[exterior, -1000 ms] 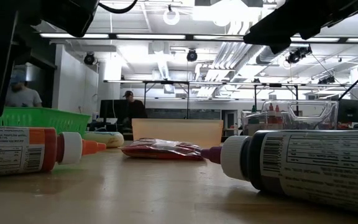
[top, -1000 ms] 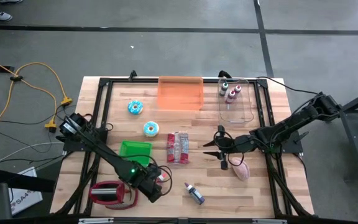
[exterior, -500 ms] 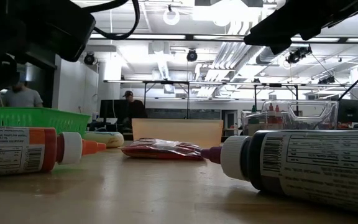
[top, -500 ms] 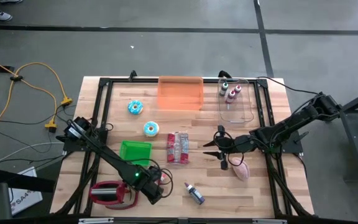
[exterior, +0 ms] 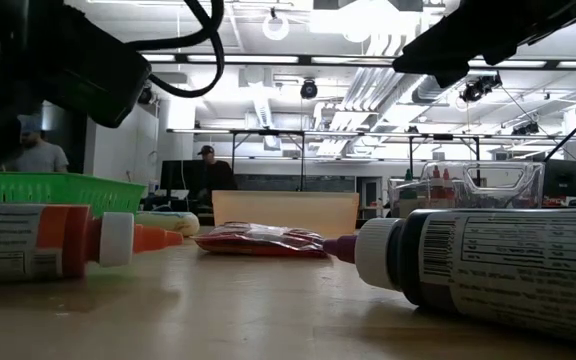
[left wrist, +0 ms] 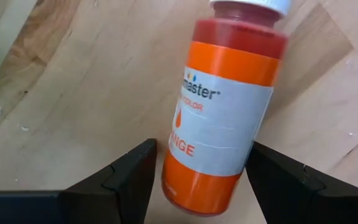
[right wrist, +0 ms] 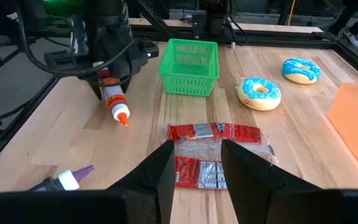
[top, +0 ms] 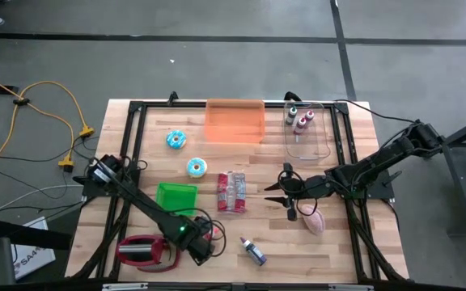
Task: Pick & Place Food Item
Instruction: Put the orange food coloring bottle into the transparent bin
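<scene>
Nearest me on the wooden table (top: 298, 250), my left gripper (left wrist: 199, 171) has its two dark fingers open around the base of the orange food-colouring bottle with the white label (left wrist: 222, 118), near the table's front edge, just in front of the green mesh basket (right wrist: 189, 67). Farther back I see the red-and-clear snack packet (right wrist: 216, 155) lying flat with my right gripper (right wrist: 194, 163) hanging to the right of it, fingers drawn nearly together and holding nothing. Beyond sit two blue-iced doughnuts (right wrist: 260, 93).

Left arm and orange bottle shift slightly

In the high view the left gripper (top: 203, 240) has crept a little lower and rightward with its wrist. In the low view the orange bottle (exterior: 63, 241) between its fingers has slid sideways, its nozzle tip now farther toward the red packet (exterior: 258, 240).
</scene>
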`<state>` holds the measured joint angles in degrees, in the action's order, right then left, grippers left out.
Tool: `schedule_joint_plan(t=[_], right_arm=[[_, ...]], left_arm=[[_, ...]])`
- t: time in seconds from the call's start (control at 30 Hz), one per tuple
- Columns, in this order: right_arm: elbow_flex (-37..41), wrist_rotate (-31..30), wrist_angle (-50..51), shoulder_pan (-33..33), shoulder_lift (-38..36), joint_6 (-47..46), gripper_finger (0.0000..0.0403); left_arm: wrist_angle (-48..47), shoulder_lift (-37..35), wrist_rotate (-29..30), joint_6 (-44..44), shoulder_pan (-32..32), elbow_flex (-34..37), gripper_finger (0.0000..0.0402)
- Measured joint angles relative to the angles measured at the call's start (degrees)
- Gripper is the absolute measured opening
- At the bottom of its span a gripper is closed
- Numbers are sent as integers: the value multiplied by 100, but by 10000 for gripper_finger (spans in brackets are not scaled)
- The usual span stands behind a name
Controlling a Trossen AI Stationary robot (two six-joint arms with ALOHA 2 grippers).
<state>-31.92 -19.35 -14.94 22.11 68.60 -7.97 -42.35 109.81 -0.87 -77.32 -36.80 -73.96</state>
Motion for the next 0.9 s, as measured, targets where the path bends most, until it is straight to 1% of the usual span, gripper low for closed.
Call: schedule_joint_plan(t=[0.17, 0.23, 0.47, 0.57, 0.9], right_arm=[[0, -2, 4, -2, 0, 1, 118], [0, -2, 7, -1, 0, 1, 118], [0, -2, 13, -2, 0, 0, 118], [0, -2, 15, -2, 0, 2, 118], [0, -2, 15, -2, 0, 2, 118]], left_arm=[[9, -25, 88, 86, -4, 8, 234], [9, -25, 87, 120, -4, 9, 228], [-31, -26, 74, 97, -2, 16, 173], [-4, -27, 71, 95, -2, 16, 156], [17, -29, 36, 324, -2, 16, 154]])
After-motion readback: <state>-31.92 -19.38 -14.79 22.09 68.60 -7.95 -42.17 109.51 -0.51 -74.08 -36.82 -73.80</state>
